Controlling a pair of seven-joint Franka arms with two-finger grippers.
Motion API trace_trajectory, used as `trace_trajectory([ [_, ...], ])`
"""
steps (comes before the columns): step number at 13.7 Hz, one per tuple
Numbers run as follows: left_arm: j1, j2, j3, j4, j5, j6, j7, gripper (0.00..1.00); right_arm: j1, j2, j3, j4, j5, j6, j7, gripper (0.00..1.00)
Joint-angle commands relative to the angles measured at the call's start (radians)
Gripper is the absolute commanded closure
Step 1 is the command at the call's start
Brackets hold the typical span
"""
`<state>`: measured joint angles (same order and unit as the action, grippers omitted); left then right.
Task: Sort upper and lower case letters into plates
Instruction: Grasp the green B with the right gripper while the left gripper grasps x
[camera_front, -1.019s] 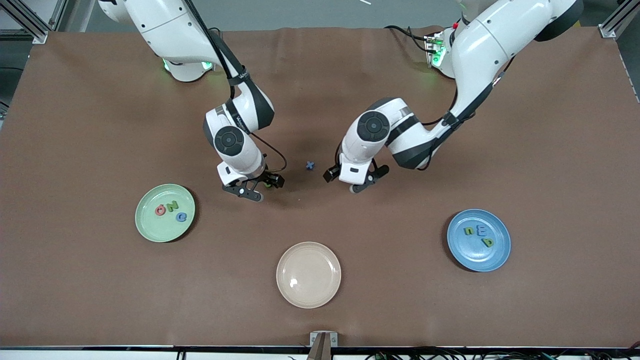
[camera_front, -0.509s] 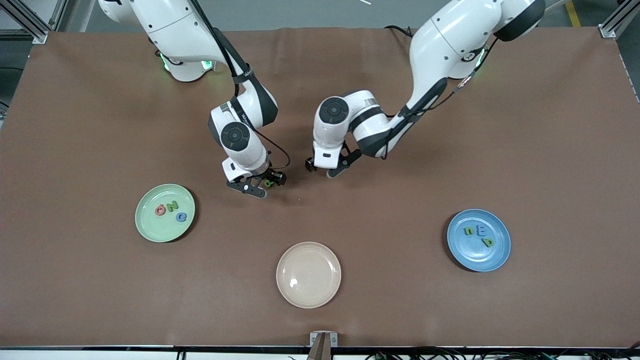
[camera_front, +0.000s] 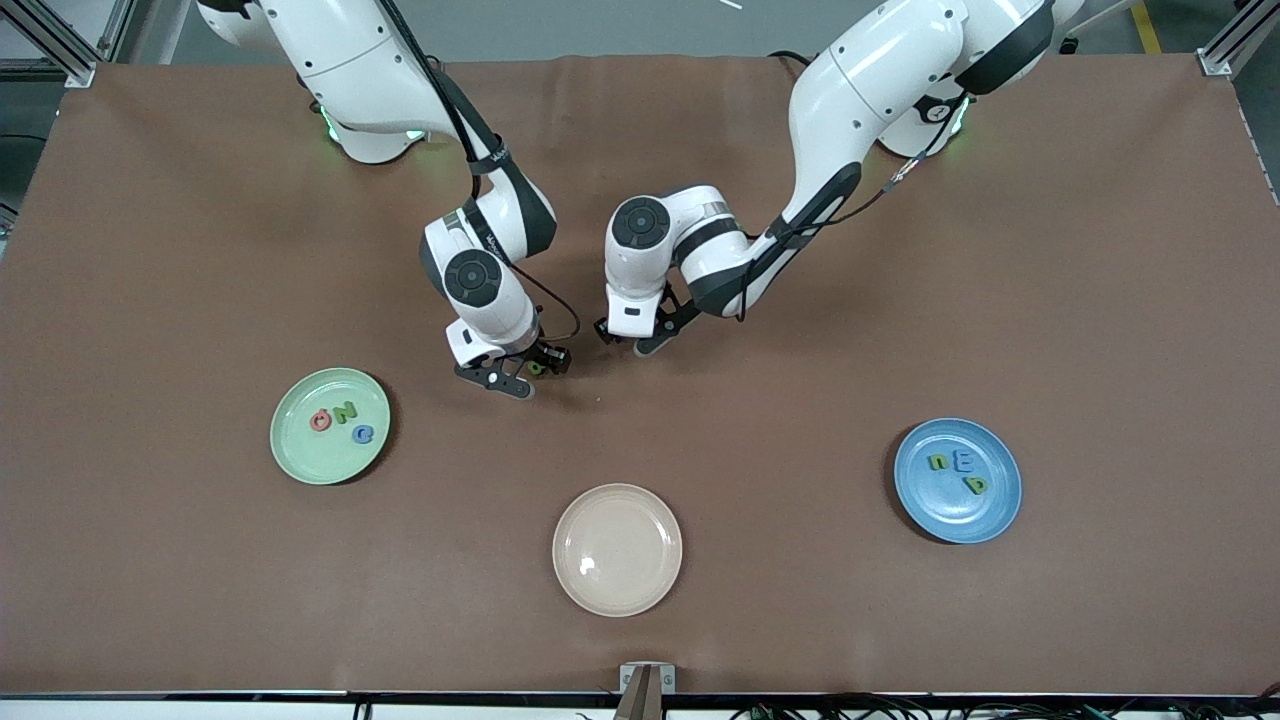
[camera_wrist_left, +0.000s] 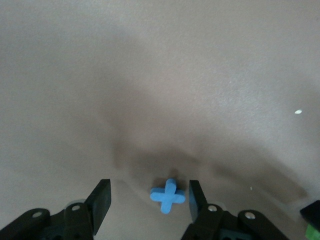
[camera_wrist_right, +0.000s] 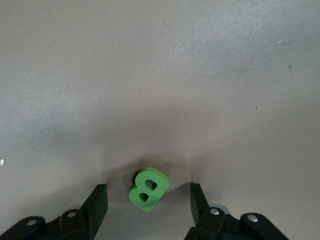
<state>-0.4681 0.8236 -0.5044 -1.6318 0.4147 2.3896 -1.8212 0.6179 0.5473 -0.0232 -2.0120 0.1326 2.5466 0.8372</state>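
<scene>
Since 1.0 s ago the left gripper (camera_front: 627, 338) has swung toward frame centre and now straddles the blue x (camera_wrist_left: 168, 196), fingers spread. Right gripper (camera_front: 523, 372), also spread, brackets the green B (camera_wrist_right: 147, 188). 6 letters already sit in the mint plate (camera_front: 296, 455) and blue plate (camera_front: 995, 515); 2 remain on the worktop (camera_front: 1100, 300).

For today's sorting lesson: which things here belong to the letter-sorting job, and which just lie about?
Part of the job:
- green B, between the open right gripper fingers
- blue x, between the open left gripper fingers
- mint green plate holding three letters
- blue plate holding three letters

Just lying about:
- cream-beige plate, nearest the front camera, holding no letters
</scene>
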Motion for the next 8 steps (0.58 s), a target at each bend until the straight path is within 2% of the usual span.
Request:
trace_trajectory([
  [1,-0.026,0.009,0.015,0.033,0.015,-0.004,-0.013,0.32,0.017,-0.004,-0.011,-0.025,-0.01,0.021,0.02,0.45],
  [3,-0.033,0.009,0.015,0.033,0.015,-0.004,-0.015,0.33,0.017,-0.006,-0.011,-0.028,-0.01,0.021,0.02,0.59],
  [4,-0.038,0.009,0.015,0.033,0.015,-0.004,-0.015,0.33,0.017,-0.006,-0.012,-0.033,-0.01,0.021,0.02,0.7],
  [5,-0.04,0.011,0.015,0.033,0.015,-0.004,-0.015,0.34,0.016,-0.009,-0.012,-0.033,-0.01,0.02,0.02,0.87],
  [6,-0.046,0.023,0.023,0.044,0.016,-0.004,-0.013,0.35,0.013,-0.012,-0.012,-0.033,-0.01,0.015,0.02,0.98],
  [8,-0.09,0.029,0.067,0.056,0.015,-0.004,-0.013,0.38,0.011,-0.02,-0.03,-0.03,-0.01,0.008,0.014,1.0],
])
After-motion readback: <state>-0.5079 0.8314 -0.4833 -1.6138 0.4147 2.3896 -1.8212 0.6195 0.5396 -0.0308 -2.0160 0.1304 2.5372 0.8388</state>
